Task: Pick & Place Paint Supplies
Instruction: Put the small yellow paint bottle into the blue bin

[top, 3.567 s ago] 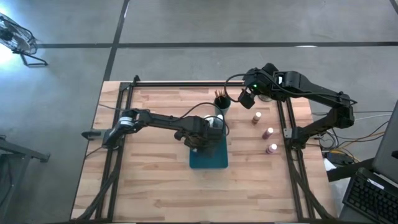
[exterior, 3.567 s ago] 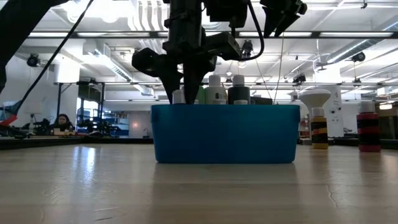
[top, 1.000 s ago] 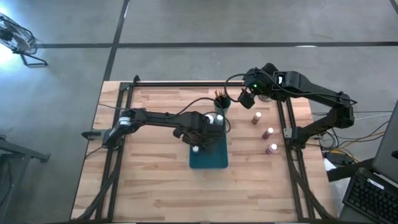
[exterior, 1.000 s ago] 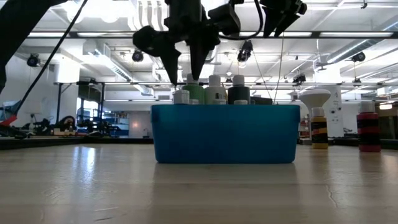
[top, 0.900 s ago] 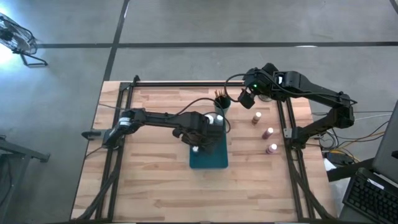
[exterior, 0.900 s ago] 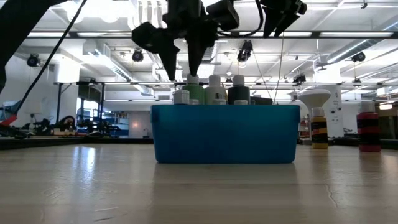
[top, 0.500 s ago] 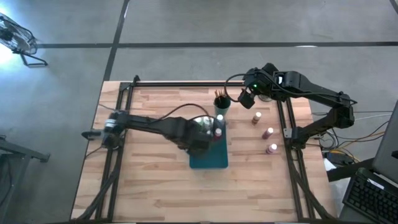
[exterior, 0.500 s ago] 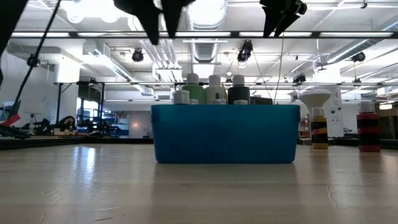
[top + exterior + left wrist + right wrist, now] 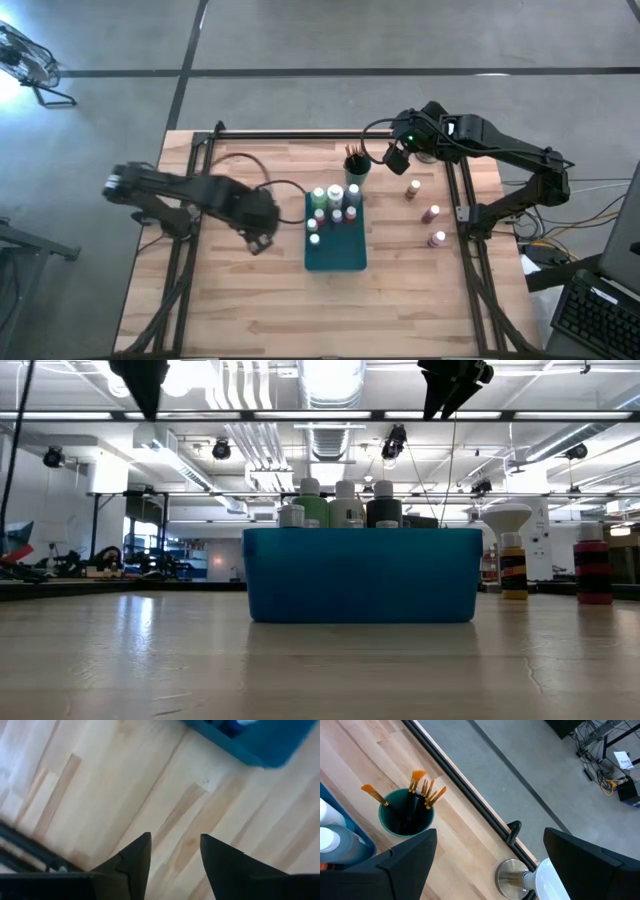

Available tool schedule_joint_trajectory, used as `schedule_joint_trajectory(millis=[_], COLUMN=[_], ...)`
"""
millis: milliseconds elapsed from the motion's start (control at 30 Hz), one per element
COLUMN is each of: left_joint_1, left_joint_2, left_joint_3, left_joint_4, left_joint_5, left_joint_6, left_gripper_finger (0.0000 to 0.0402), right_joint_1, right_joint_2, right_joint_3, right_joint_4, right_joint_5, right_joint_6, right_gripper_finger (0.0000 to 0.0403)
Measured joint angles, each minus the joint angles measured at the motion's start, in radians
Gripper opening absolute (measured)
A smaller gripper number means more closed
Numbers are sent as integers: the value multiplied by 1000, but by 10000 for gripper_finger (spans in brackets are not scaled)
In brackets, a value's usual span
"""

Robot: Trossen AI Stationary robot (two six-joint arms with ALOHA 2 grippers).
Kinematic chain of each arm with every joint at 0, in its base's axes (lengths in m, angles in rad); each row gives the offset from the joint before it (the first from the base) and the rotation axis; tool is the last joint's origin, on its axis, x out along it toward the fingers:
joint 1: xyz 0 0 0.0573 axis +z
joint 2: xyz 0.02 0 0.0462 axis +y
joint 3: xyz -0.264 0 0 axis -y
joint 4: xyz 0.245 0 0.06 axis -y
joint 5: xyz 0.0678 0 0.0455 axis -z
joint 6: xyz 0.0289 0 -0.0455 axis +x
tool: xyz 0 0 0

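High view: the blue bin [image 9: 335,255] holds a cluster of white-capped bottles [image 9: 333,203] in its far half, among them a light-green one [image 9: 319,197]; its near half looks bare. Three bottles [image 9: 431,214] stand in a row on the table to the bin's right, well apart from it, so by my reading the job is partly done and those three are left. Brushes [image 9: 422,787] stand in a dark cup [image 9: 357,167] just beyond the bin; whether they must move I cannot tell.

The left gripper [image 9: 257,240] hangs over bare wood left of the bin, fingers partly apart with nothing between them. The right gripper [image 9: 397,158] hovers near the cup, jaws wide and empty.

A second ago the left gripper was above the bottles in the bin; now it has swung clear to the left, with its fingers slightly wider apart. The right arm has not moved.
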Motion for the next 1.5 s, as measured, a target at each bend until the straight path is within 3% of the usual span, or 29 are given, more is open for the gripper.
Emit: schedule_joint_trajectory(millis=[233,367,467,700,933,1200,1500], left_joint_1=[-2,0,5,6,5,5,5], left_joint_2=[-264,-382,-443,-531,-575,-694,-879], left_joint_3=[-181,-287,-375,-587,-761,-1065,-1329], left_joint_4=[194,340,440,668,817,1156,1357], left_joint_5=[-19,-128,-206,-243,-200,-265,-246], left_joint_6=[235,346,413,634,556,534,536], left_gripper_finger=[156,156,155,143,113,9,4], right_joint_1=[0,0,0,0,0,0,0], right_joint_2=[0,0,0,0,0,0,0], right_joint_3=[0,0,0,0,0,0,0], right_joint_4=[0,0,0,0,0,0,0], right_joint_5=[0,0,0,0,0,0,0], right_joint_6=[0,0,0,0,0,0,0], right_gripper_finger=[363,363,363,364,364,364,363])
